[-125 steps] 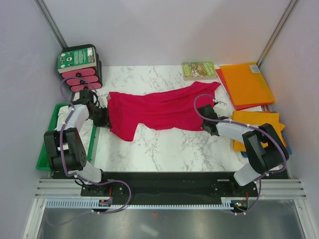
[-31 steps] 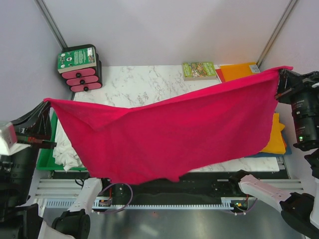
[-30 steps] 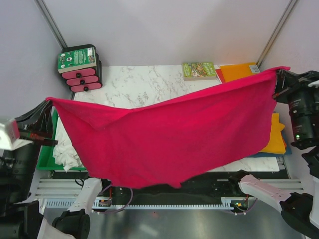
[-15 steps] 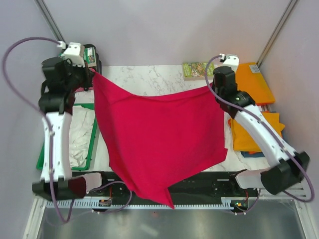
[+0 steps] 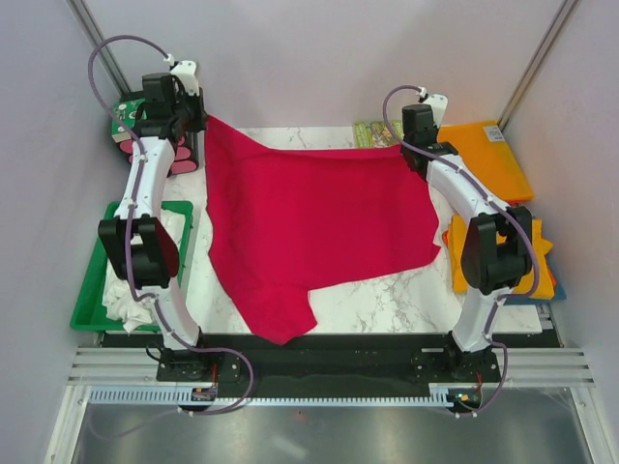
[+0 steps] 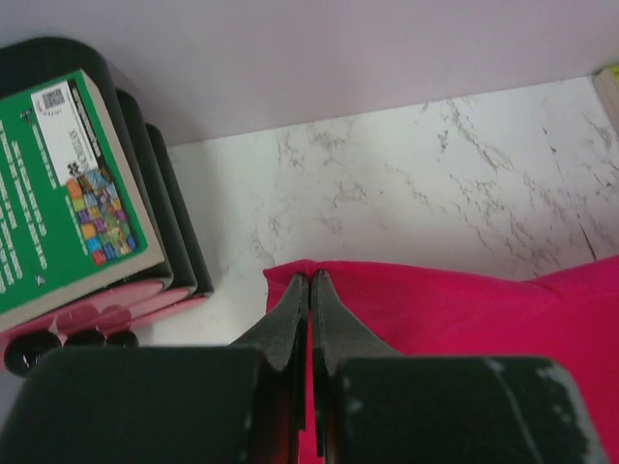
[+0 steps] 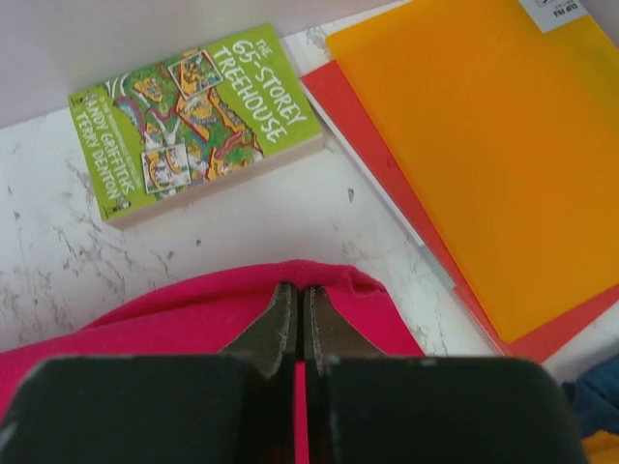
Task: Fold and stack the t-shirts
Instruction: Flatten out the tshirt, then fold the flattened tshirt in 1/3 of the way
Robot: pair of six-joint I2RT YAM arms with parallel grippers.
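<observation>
The crimson red t-shirt [image 5: 309, 222] is held spread over the marble table [image 5: 377, 290], its far edge pinched at both corners and its near part reaching toward the front edge. My left gripper [image 5: 200, 122] is shut on the far left corner; in the left wrist view the gripper [image 6: 309, 280] bites the red cloth [image 6: 464, 309]. My right gripper [image 5: 419, 157] is shut on the far right corner, and the right wrist view has it [image 7: 298, 288] closed on a red fold [image 7: 174, 319]. A white t-shirt [image 5: 126, 295] lies crumpled in the green tray. Orange t-shirts [image 5: 542, 261] are piled at the right.
A green tray [image 5: 89, 290] sits at the left edge. A black and pink rack with a green book [image 5: 131, 135] [image 6: 68, 193] stands at the back left. A small green-covered book [image 5: 375, 133] [image 7: 193, 121] and orange folders [image 5: 484, 159] [image 7: 484, 145] lie at the back right.
Both arms have reached farther back and risen. The red t-shirt, lying bunched on the table before, is now lifted by its far corners and spread, with its near part reaching farther toward the front edge.
</observation>
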